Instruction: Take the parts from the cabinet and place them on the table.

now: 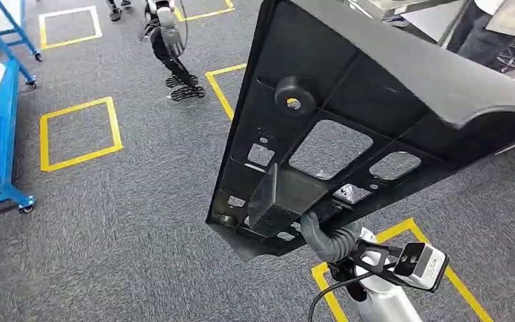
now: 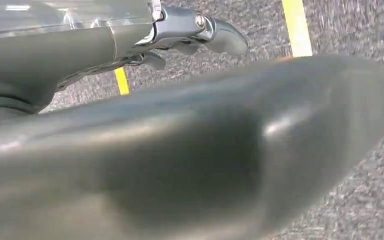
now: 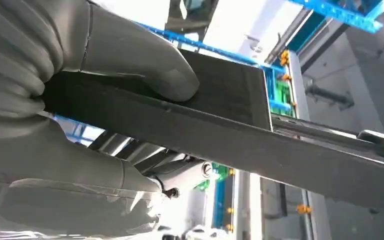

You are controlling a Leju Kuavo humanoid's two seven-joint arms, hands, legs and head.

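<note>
Across the head view from 5 o'clock up to 1 o'clock, the panel rides above the carpet, your right hand pinching its lower edge; the wrist view shows the thumb pressed flat on the part. The left hand hangs over the carpet, away from the panel, and it grips nothing. Judge it stiff, light but long, cut-outs weakening it: hold the thick rim, since it may swing or slip
</note>
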